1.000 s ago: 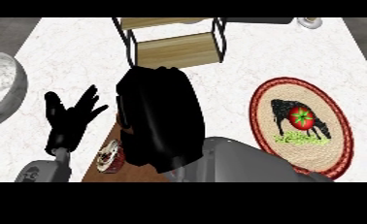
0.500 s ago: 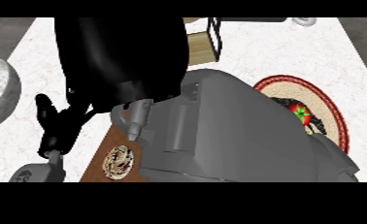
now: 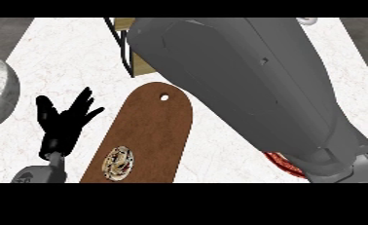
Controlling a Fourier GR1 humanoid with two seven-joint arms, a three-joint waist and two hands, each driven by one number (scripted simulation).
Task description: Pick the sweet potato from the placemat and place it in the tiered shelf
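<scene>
My right forearm (image 3: pixel 251 92) fills the middle and right of the head view, running from the lower right up toward the tiered shelf (image 3: pixel 131 56). Only a wooden corner and black posts of the shelf show at its upper left end. The right hand itself does not show. No sweet potato is visible anywhere. A sliver of the round mat's red rim (image 3: pixel 283 163) peeks out under the forearm at the lower right. My left hand (image 3: pixel 64 119) rests open at the lower left, fingers up, holding nothing.
A long brown board (image 3: pixel 147 131) with a hole near its far end and a small round pale-topped item on it lies on the white counter beside the left hand. A grey metal bowl (image 3: pixel 4 92) sits at the left edge. A small grey object (image 3: pixel 309 21) is at the top right.
The right forearm has swung farther up and across toward the shelf, now hiding the round mat and most of the shelf. The brown board has come into full sight. The left hand has stayed put.
</scene>
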